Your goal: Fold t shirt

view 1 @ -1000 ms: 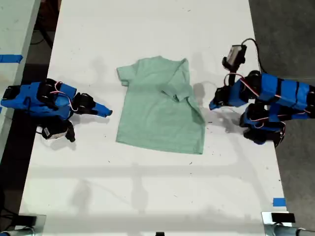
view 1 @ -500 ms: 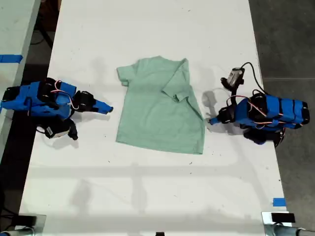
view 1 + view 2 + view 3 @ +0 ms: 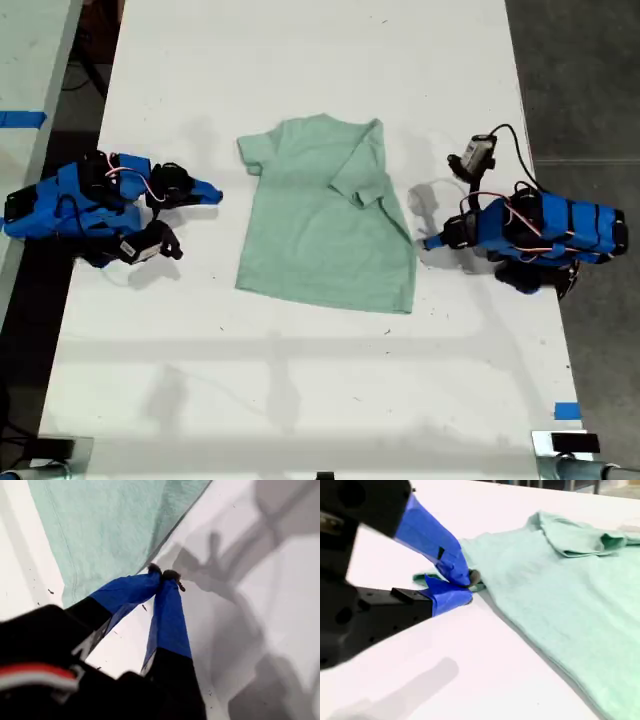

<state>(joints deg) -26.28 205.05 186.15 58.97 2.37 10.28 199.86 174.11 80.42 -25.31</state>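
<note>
a: folding is only partly done, it seems. the t shirt [image 3: 325,215] is laid flat near the middle of the white table [image 3: 300,400] in the exterior view, neck toward the top of the frame. one sleeve [image 3: 362,185] is already turned in over the chest on the right side of that view.

b: and the other sleeve [image 3: 250,152]?

a: it is spread out flat at the upper left of the garment in the exterior view. that side is judged to be the step now in hand.

b: how are the grippers placed?

a: my second gripper [image 3: 214,190] is seen at the exterior view's left, low over the table, just beside the flat sleeve but apart from it. its fingers are drawn almost together and nothing is held between them. my first gripper [image 3: 426,243] is set at the exterior view's right, its tips right at the shirt's side edge. its fingers are pressed together; no cloth can be made out between them, though contact with the edge cannot be ruled out.

b: what is called for next?

a: the second gripper's fingers would need to be parted, slid onto the flat sleeve and closed on its edge. the sleeve could then be lifted and carried across toward the middle. care would be needed so that only one layer is pinched and the body is not dragged out of place.
</note>
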